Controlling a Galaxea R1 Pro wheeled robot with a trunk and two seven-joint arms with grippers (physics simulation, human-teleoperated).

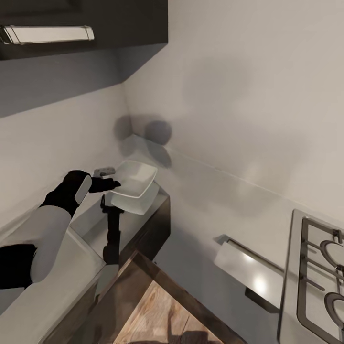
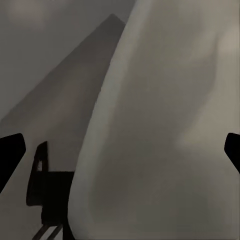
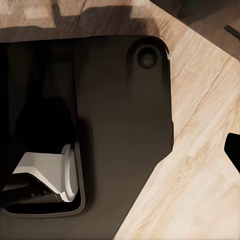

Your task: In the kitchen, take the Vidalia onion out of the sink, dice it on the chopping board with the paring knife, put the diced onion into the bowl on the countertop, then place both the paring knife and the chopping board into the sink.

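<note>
Head view. The left arm reaches from the lower left toward the centre left of the frame, where the left end effector (image 1: 111, 184) meets the near rim of the bowl (image 1: 136, 184), a shallow white square dish. The bowl sits tilted, its far corner raised, above the edge of the grey bench (image 1: 224, 191); whether it rests on the bench or is lifted cannot be told. Its visible interior looks empty; no diced onion can be made out. A cooktop (image 1: 317, 272) occupies the lower right, and wooden floor (image 1: 157, 315) the lower centre. By its look the bowl is judged rigid, smooth and fragile, probably slippery at the glaze; the rim is the sensible place to take hold, with the dish kept level once loaded.

Left wrist view. The bowl (image 2: 165, 130) spreads pale across the centre and right of the frame, very close to the lens. 2 dark fingertips (image 2: 10, 150) show at the left and right edges, set wide apart with the bowl between them; contact with the rim cannot be confirmed, so a firm clamp cannot be told.

Right wrist view. A dark base panel (image 3: 120, 130) lies over the wooden floor (image 3: 200, 165). 1 dark fingertip (image 3: 232, 147) shows at the right edge; the state of the right end effector cannot be told.
</note>
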